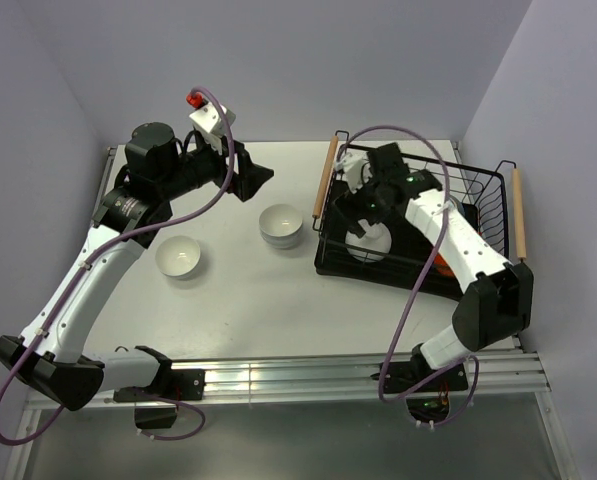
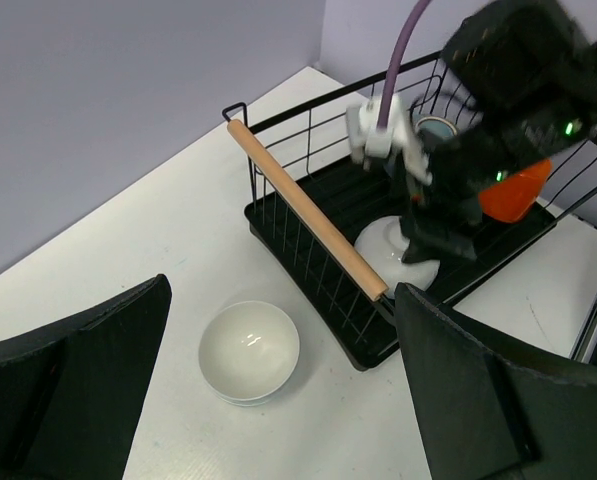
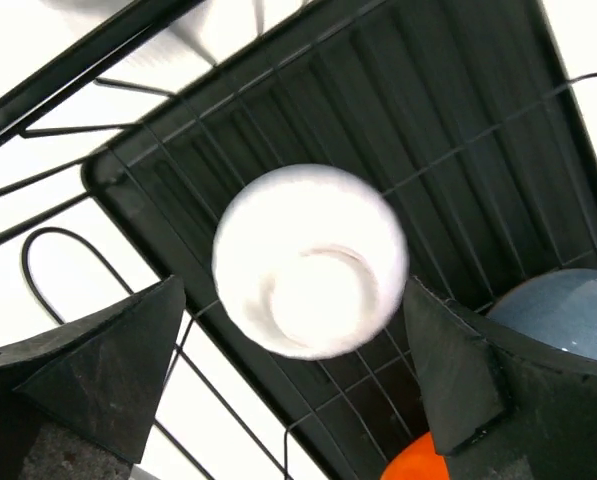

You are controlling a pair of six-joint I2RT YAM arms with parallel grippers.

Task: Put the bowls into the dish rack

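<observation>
**Three bowls in the rack, the others out on the table**

At the far left, the left gripper (image 1: 256, 177) hangs over the white table (image 1: 238, 310). Its jaws are spread wide with nothing between them, and a purple cable (image 1: 230, 150) loops over its arm. Near it a single white bowl (image 1: 178, 257) sits upright on the table. To the right of that, closer to the rack, is a stack of white bowls (image 1: 281, 225). The stack looks two high, though that is hard to tell.

Between the stack and the rack's floor stand the left wooden handle (image 2: 308, 212) and a wire side wall. The dish rack (image 1: 326, 262) takes up the right of the table. The right arm (image 1: 458, 240) lies across it from the near right, hiding much of its inside from above, and a second purple cable (image 1: 388, 127) arches over it.

In the rack's left part an upturned white bowl (image 2: 378, 250) lies on the black tray. The right gripper (image 3: 293, 288) is straight above it with its jaws spread wide, one finger on either side. The bowl is blurred in the wrist view, and no finger is seen pressing on it.

Farther right in the rack are a dark blue bowl (image 3: 563, 315) and an orange bowl (image 2: 513, 192), both partly hidden. The right wooden handle (image 1: 519, 212) closes that end.

Count: four white bowls if the stack holds two, one blue, one orange, and two handles.
</observation>
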